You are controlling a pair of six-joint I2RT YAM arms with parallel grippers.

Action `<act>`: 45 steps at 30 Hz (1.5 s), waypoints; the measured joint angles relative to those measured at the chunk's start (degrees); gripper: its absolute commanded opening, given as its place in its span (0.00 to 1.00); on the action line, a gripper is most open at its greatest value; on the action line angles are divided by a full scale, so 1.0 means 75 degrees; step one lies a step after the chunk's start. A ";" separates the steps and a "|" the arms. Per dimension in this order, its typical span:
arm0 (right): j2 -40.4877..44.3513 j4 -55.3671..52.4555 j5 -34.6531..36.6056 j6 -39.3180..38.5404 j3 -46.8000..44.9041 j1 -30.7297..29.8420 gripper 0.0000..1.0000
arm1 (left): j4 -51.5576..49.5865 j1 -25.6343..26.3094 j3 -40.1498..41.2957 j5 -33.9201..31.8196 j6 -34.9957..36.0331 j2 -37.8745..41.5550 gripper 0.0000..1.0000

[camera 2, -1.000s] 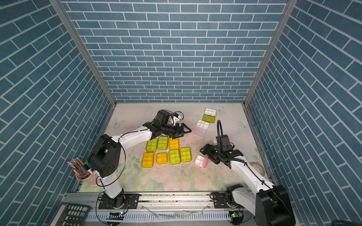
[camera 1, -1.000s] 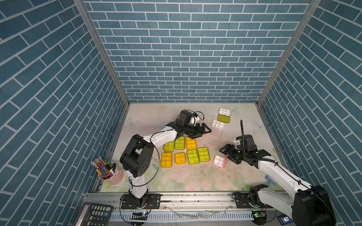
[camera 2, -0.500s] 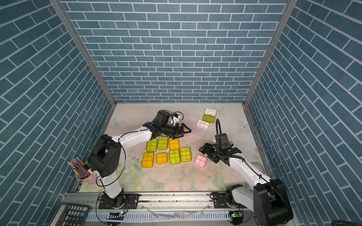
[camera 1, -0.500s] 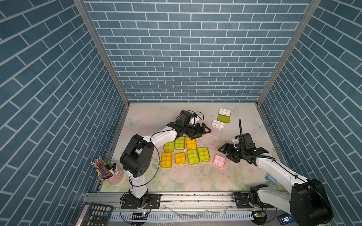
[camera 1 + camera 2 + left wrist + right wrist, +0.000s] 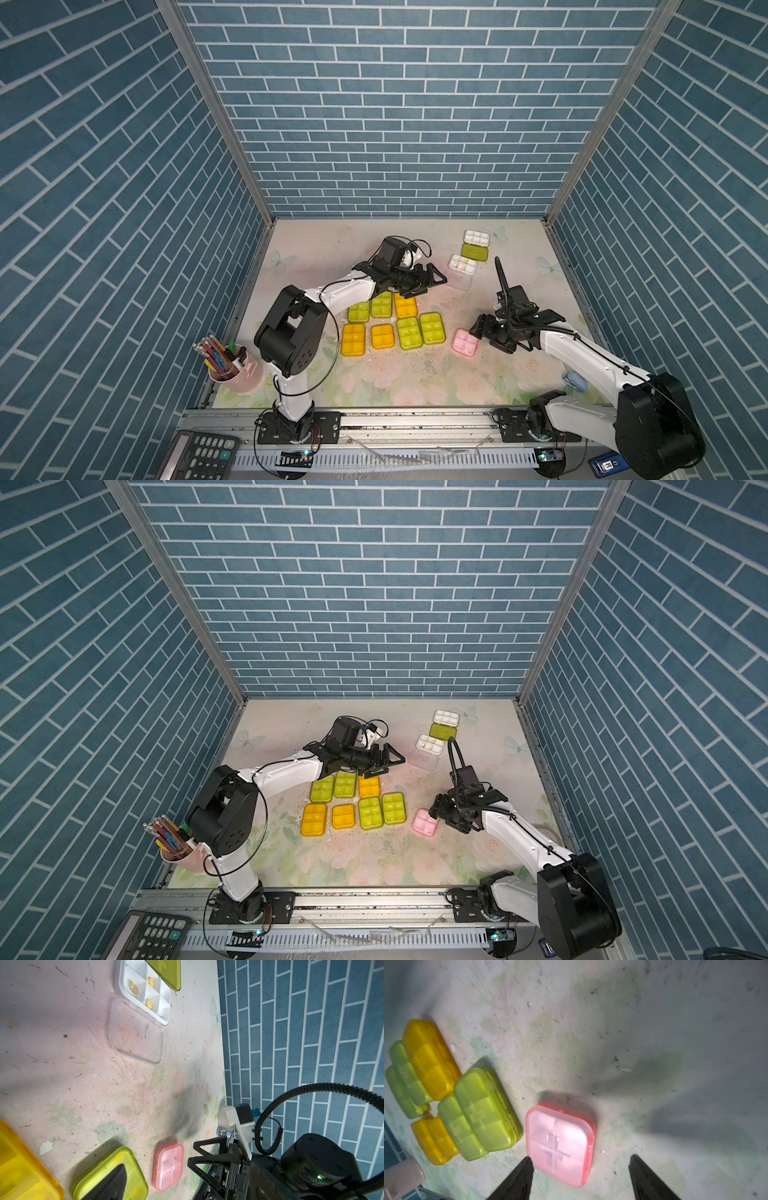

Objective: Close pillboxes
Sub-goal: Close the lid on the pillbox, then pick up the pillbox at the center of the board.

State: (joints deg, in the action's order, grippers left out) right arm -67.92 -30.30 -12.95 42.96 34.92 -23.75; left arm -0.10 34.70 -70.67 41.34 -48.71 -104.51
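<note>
Several pillboxes with green and yellow lids lie shut in a cluster [image 5: 392, 326] mid-table. A pink pillbox [image 5: 465, 342] [image 5: 559, 1142], lid down, lies to their right. At the back right two pillboxes lie open: a white tray [image 5: 476, 237] with a green lid [image 5: 474, 252], and a white tray [image 5: 462, 264] [image 5: 145, 991] with a clear lid [image 5: 138, 1032]. My left gripper [image 5: 432, 282] hovers open over the cluster's far edge. My right gripper [image 5: 580, 1161] [image 5: 478, 330] is open just right of the pink pillbox, whose near end lies between the fingertips [image 5: 527, 1163].
A pink cup of pencils [image 5: 232, 370] stands at the front left corner. A calculator [image 5: 199, 455] lies beyond the front rail. Brick-patterned walls enclose the table on three sides. A small blue object [image 5: 575, 380] lies under the right arm.
My right gripper has shifted slightly down and nearer to the pink pillbox and its jaws have narrowed a little. The left arm has not moved.
</note>
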 measured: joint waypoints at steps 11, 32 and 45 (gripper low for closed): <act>-0.0851 -0.0481 0.1253 -0.0294 0.0414 -0.0956 0.73 | -0.0003 0.0000 0.0000 -0.0076 0.0035 0.0006 0.93; -0.1259 -0.0391 0.1740 -0.0221 0.0880 -0.1364 0.86 | -0.0023 -0.0020 0.0000 -0.0163 0.0111 0.0006 0.93; -0.2157 -0.0026 0.1906 0.0146 0.1294 -0.2072 0.86 | -0.0026 -0.0102 0.0000 -0.0181 0.0128 0.0020 0.93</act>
State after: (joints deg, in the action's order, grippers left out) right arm -84.09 -30.50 1.34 44.05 44.62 -39.29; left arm -0.30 33.93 -70.67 39.99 -47.75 -104.36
